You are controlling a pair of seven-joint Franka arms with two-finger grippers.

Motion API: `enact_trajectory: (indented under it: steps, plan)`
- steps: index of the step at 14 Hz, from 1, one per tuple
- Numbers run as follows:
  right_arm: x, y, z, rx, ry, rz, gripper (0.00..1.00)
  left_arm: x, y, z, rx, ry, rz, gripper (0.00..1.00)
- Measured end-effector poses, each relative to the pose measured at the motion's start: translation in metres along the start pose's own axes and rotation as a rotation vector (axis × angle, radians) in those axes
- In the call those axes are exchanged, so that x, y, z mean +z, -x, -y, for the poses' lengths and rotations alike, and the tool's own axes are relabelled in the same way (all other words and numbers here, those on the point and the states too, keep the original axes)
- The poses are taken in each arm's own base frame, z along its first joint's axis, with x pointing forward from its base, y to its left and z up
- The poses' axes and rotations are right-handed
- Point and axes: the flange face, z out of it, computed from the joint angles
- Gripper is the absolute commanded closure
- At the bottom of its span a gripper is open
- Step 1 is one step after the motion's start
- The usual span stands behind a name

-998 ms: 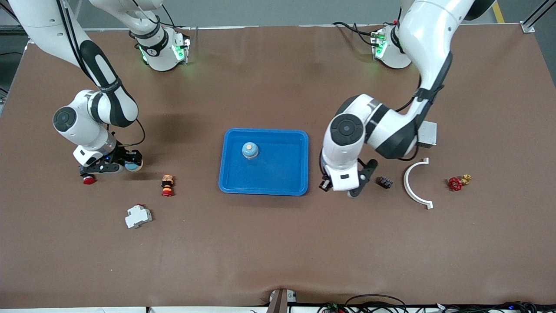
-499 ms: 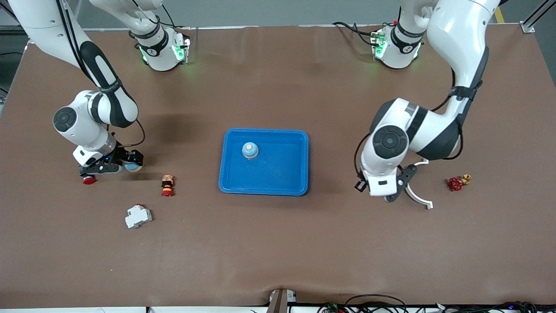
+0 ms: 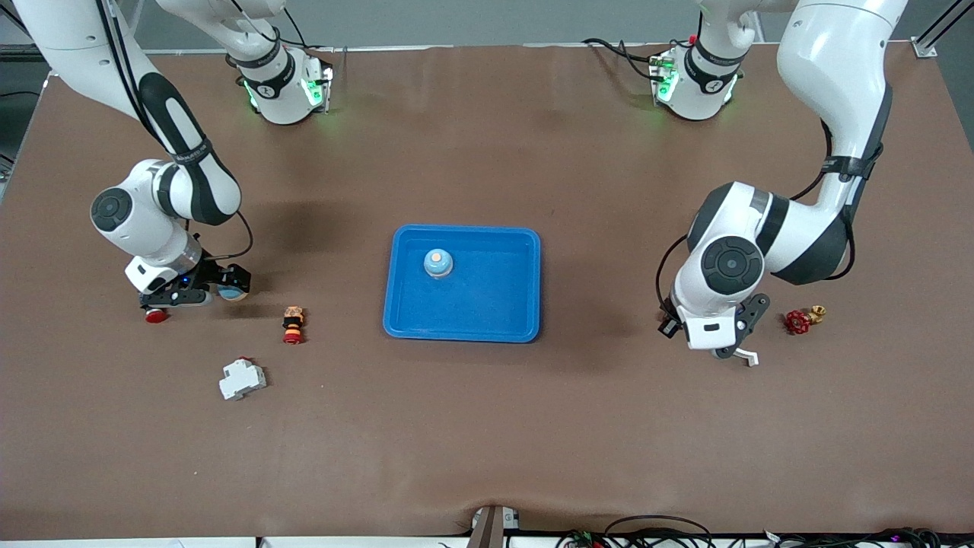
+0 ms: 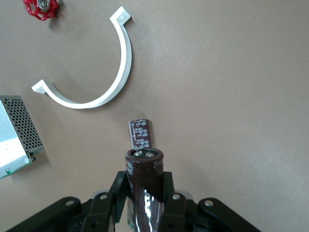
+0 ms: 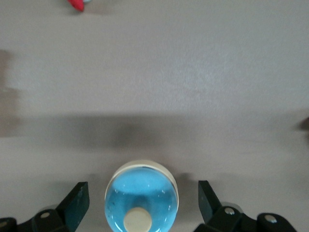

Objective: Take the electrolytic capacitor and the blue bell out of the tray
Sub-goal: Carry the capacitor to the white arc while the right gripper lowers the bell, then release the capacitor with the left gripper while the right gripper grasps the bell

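Observation:
A dark brown cylindrical capacitor (image 4: 145,186) is clamped between the fingers of my left gripper (image 4: 145,193), above the table near a white curved bracket (image 4: 99,92). In the front view the left gripper (image 3: 719,348) hangs over that bracket's end (image 3: 750,357), and its hand hides the capacitor. A blue bell (image 5: 141,193) with a cream button stands on the table between the open, untouching fingers of my right gripper (image 5: 143,205). In the front view this bell (image 3: 233,288) sits at the right gripper (image 3: 217,290), toward the right arm's end. Another blue bell (image 3: 437,263) stands in the blue tray (image 3: 487,301).
A small dark block (image 4: 141,134) lies under the capacitor, with a perforated metal box (image 4: 17,133) and a red valve (image 3: 798,321) nearby. Near the right gripper lie a red button (image 3: 156,315), an orange-and-red switch (image 3: 293,323) and a white breaker (image 3: 242,378).
The left arm has swung from beside the tray toward its own end of the table, carrying the capacitor. The right gripper has opened and let go of the bell.

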Motion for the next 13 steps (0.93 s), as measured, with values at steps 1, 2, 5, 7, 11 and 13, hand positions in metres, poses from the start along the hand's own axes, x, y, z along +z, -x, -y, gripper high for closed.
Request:
enact_trajectory:
  steps: [1, 2, 5, 7, 11, 13]
  plan:
    - [-0.004, -0.004, 0.001, -0.003, -0.001, -0.005, 0.00, 0.003, -0.004, 0.004, 0.010, -0.008, -0.001, 1.00]
    - [-0.010, -0.009, 0.004, -0.008, -0.006, -0.005, 0.00, 0.007, -0.010, 0.009, 0.013, -0.016, 0.000, 1.00]
    - [-0.045, -0.028, 0.019, 0.010, -0.038, 0.046, 0.00, 0.019, -0.027, 0.021, 0.017, -0.039, 0.006, 1.00]
    - [-0.079, -0.042, 0.034, 0.058, -0.057, 0.085, 0.00, 0.029, -0.038, 0.031, 0.049, -0.067, -0.022, 1.00]
    - [-0.126, -0.051, 0.099, 0.185, -0.064, 0.115, 0.00, 0.052, -0.068, 0.056, 0.109, -0.109, -0.014, 1.00]
    - [-0.133, -0.047, 0.145, 0.258, -0.060, 0.119, 0.00, 0.065, -0.081, 0.066, 0.130, -0.125, -0.008, 1.00]
